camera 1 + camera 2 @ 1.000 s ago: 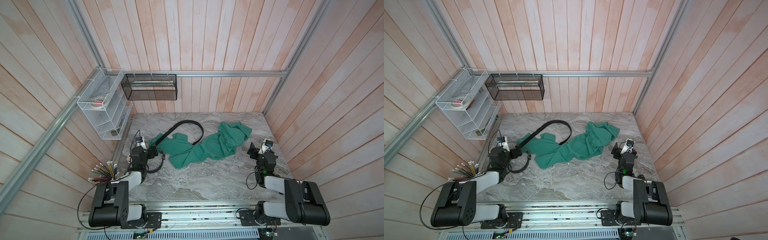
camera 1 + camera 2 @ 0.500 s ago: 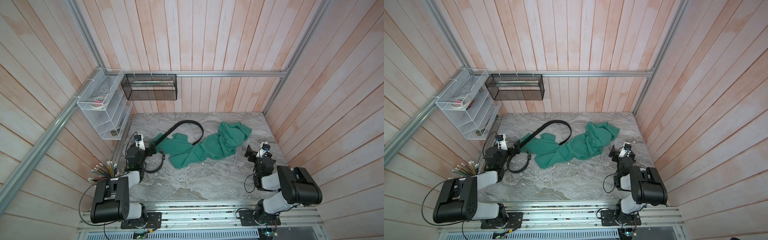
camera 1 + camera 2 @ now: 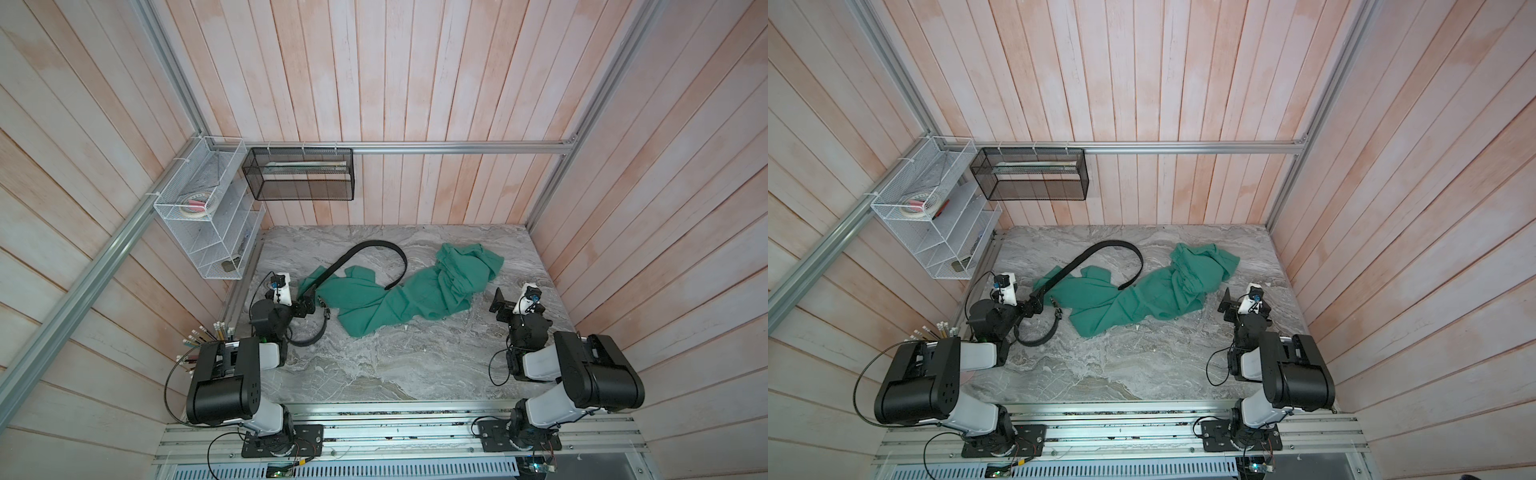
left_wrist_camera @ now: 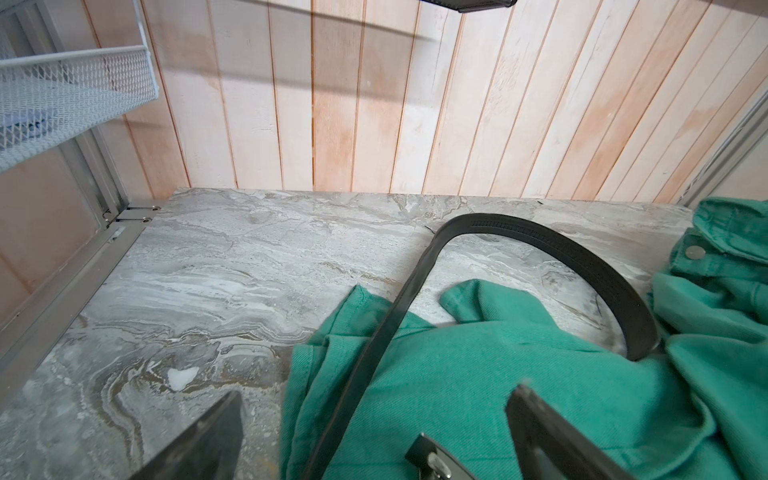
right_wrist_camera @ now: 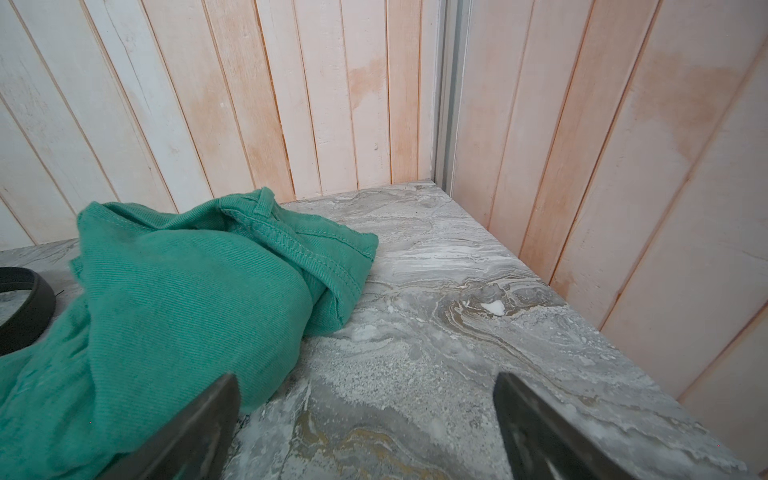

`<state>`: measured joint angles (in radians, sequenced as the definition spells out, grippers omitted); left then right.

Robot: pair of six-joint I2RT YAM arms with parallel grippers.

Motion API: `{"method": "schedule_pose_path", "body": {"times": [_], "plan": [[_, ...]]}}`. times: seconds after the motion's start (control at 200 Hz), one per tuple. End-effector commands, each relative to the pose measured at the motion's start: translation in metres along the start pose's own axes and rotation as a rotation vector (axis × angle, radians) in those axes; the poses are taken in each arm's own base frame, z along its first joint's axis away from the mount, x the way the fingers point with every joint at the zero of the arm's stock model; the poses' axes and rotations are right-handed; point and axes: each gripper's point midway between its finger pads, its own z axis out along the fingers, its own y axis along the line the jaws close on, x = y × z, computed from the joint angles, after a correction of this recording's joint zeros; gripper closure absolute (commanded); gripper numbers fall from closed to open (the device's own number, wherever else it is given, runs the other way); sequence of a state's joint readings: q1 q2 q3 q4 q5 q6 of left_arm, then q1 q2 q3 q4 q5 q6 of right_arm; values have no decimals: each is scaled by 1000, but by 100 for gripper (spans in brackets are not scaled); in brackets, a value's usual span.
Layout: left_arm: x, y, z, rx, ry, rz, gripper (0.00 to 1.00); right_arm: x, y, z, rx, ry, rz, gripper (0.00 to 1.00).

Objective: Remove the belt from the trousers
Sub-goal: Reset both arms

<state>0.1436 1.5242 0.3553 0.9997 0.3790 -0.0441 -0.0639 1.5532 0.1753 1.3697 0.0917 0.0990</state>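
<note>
The teal-green trousers (image 3: 407, 297) (image 3: 1142, 299) lie crumpled across the middle of the marble table (image 3: 395, 365). The black belt (image 3: 374, 246) (image 3: 1113, 245) arcs off their left end toward the back and drops onto the cloth; a further loop lies in front of my left gripper. My left gripper (image 3: 305, 307) (image 4: 376, 392) is open at the trousers' left end, the belt (image 4: 374, 357) lying below its fingers beside the buckle (image 4: 436, 457). My right gripper (image 3: 505, 305) (image 5: 365, 378) is open over bare table, just right of the trousers (image 5: 166, 291).
A white wire shelf (image 3: 208, 232) hangs on the left wall and a black mesh basket (image 3: 299, 174) on the back wall. Pencils (image 3: 208, 336) stand at the table's left front corner. Wooden walls close in the table on three sides.
Both grippers have stayed almost in place. The right jaws opened a little wider. Belt and trousers lie as before.
</note>
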Motion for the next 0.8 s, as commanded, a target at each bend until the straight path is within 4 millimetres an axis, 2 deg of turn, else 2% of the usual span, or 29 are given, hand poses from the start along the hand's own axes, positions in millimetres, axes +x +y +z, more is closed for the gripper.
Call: {"method": "schedule_pose_path", "body": {"times": [0.0, 0.195, 0.24, 0.275, 0.31, 0.45, 0.585, 0.795], "plan": [[-1, -4, -1, 13, -12, 26, 0, -6, 2, 1, -1, -24, -13, 2], [1, -4, 1, -41, -9, 56, 0, -6, 2, 1, -1, -25, -13, 2], [6, 1, -9, -105, -32, 57, 0, -6, 2, 1, 0, -24, -13, 2], [0, 0, -18, -123, -115, 69, 0, -6, 2, 1, -1, -23, -13, 2], [2, 1, -23, -140, -118, 64, 0, -6, 2, 2, -1, -23, -13, 2], [4, 4, -16, -141, -84, 53, 0, -6, 2, 2, 0, -23, -15, 2], [5, 17, -14, -215, -70, 20, 0, -6, 3, 2, -2, -23, -15, 2], [5, 13, -11, -189, -63, 30, 0, -5, 3, 2, -2, -22, -15, 2]]}}
